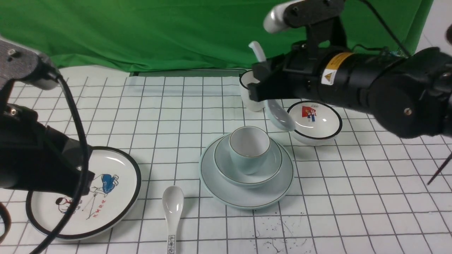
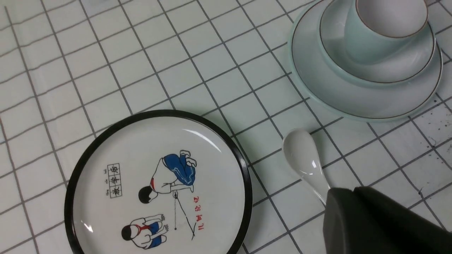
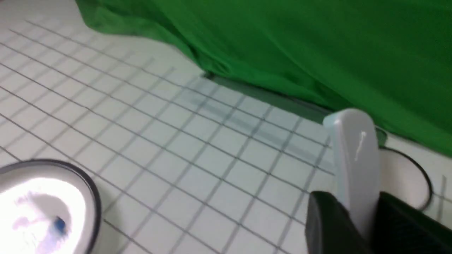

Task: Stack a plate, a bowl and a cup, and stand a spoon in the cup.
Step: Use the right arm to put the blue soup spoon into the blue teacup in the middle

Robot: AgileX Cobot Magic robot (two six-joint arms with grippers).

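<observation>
A plain white spoon (image 1: 280, 114) is held by its handle between the closed fingers of the right gripper (image 1: 255, 82), in the upper right of the front frame. The handle's end is seen poking out above the fingers, and the bowl-shaped end is hung below them at a tilt, clear of the table (image 1: 353, 211). In the right wrist view, the handle is pinched on both sides.

One pale blue-green cup (image 1: 249, 151) is stood in one matching bowl (image 1: 222, 158), which is set on one matching plate (image 1: 243, 197), just right of the frame's centre. The cup's mouth is left unfilled, with the held spoon pictured above and to the right of it.

Two spoons are counted in all, the second being a spoon with printed characters (image 1: 173, 204), laid on the table at lower centre. Two plates are counted, with a black-rimmed plate (image 1: 116, 176) placed at lower left. Two bowls are seen, a flag-pictured bowl (image 1: 319, 121) being set at right. A white cup with a black rim (image 1: 252, 98) is partly hidden behind the right gripper. The left gripper (image 1: 90, 173) is shown at left, its fingers shut.
</observation>
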